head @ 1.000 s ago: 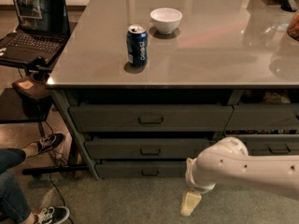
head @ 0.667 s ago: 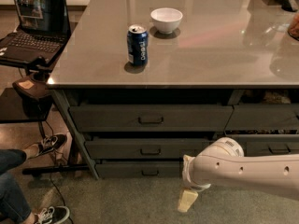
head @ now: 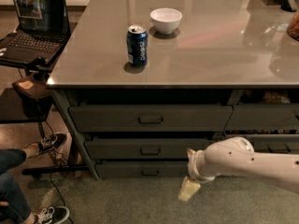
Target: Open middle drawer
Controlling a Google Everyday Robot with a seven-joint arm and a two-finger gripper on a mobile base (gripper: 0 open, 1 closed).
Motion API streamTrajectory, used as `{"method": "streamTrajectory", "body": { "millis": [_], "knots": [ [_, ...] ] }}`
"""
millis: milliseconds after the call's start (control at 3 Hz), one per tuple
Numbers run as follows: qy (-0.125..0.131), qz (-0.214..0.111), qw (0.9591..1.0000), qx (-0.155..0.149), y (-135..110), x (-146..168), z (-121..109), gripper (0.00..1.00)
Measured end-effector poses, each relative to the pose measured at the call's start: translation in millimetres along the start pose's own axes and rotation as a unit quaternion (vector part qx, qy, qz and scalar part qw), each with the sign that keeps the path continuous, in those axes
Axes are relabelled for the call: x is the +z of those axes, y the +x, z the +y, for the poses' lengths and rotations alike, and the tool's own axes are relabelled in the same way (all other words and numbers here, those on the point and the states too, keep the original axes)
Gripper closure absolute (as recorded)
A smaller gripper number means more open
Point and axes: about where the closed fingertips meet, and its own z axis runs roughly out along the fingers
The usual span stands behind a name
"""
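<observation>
A wide, glossy grey tabletop (head: 210, 55) fills the upper part of the view, resting on a dark cabinet with a stack of three equally wide drawers on its left side. The tallest-fronted dark drawer (head: 149, 118) sits on top. Under it is the middle drawer (head: 117, 148), a dark grey-brown wooden front of medium height with a small rectangular pull at its centre; it looks pushed in, with none of its inside showing. The slimmest-fronted drawer (head: 117, 170) lies at the bottom, just above the greyish carpeted floor (head: 117, 199).

The robot's thick white arm (head: 247, 162) reaches in from the right edge, low in front of the cabinet. An open black laptop (head: 32, 22) stands on a dark side stand to the left of the tabletop, and a leg in blue jeans (head: 11, 181) shows in the lower left corner.

On the tabletop, a blue soda can (head: 137, 45) stands upright near the front edge, and a small white bowl (head: 166, 20) sits just behind it, to the right.

The pale, cream-coloured tool (head: 189, 189) hangs at the arm's end, pointing down toward the floor, below and to the right of the middle drawer's pull and apart from it. I cannot tell how wide it stands; it holds nothing.
</observation>
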Motion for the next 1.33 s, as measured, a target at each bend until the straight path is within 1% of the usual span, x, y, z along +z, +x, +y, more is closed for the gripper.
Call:
{"method": "streamTrajectory", "body": {
  "millis": [333, 667, 1000, 1333],
  "knots": [
    [0.016, -0.077, 0.9967, 0.018, -17, 2, -41, 0.00],
    [0.041, -0.091, 0.9950, -0.012, -23, -6, -65, 0.00],
    [0.035, -0.071, 0.9967, -0.015, -15, 18, -51, 0.00],
    [0.078, -0.054, 0.9950, -0.031, -12, 53, -80, 0.00]
  ]
}}
